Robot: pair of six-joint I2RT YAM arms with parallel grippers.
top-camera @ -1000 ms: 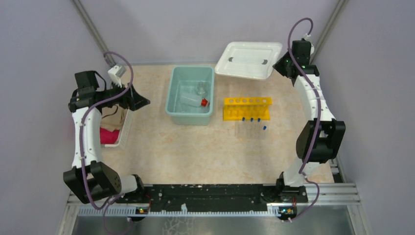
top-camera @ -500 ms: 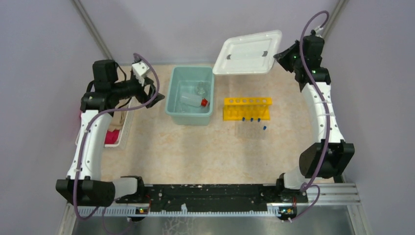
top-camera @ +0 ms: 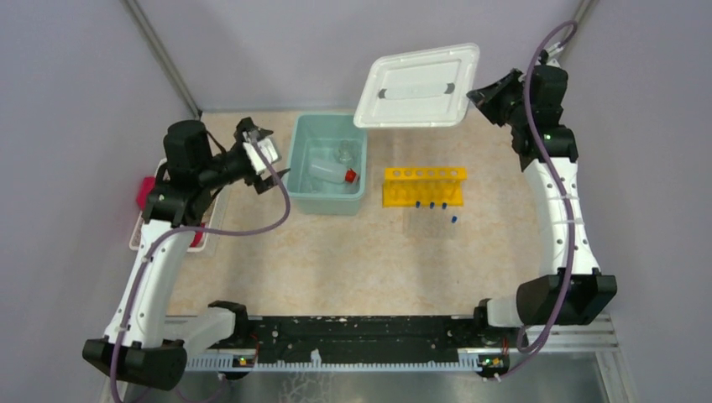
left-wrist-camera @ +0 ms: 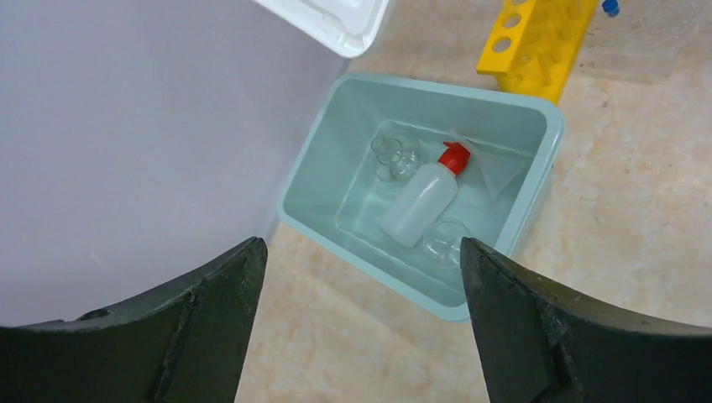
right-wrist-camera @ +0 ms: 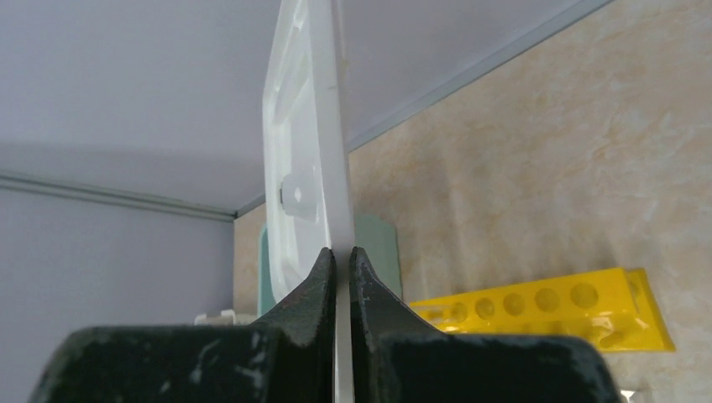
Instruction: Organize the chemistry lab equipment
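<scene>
A teal bin (top-camera: 297, 186) holds the white squeeze bottle with red spout (top-camera: 334, 174) and a clear glass flask (top-camera: 344, 153). In the left wrist view the bottle (left-wrist-camera: 422, 201), the flask (left-wrist-camera: 395, 156) and a clear beaker (left-wrist-camera: 445, 240) lie in the bin (left-wrist-camera: 537, 172). The yellow rack (top-camera: 424, 185) stands right of the bin, with blue-capped tubes (top-camera: 431, 205) at its front. My left gripper (top-camera: 267, 159) is open and empty beside the bin's left wall. My right gripper (top-camera: 474, 96) is shut on the edge of a white lid (top-camera: 417, 86), held in the air behind the rack; the lid (right-wrist-camera: 304, 151) shows edge-on in the right wrist view.
A white slatted basket (top-camera: 217, 210) with a pink cloth (top-camera: 144, 191) sits at the far left under my left arm. A clear sheet (top-camera: 430, 225) lies in front of the rack. Purple walls close in the back and both sides.
My right gripper has lifted the white lid off the table and carried it up and left. My left arm has swung from the basket over to the bin's left side.
</scene>
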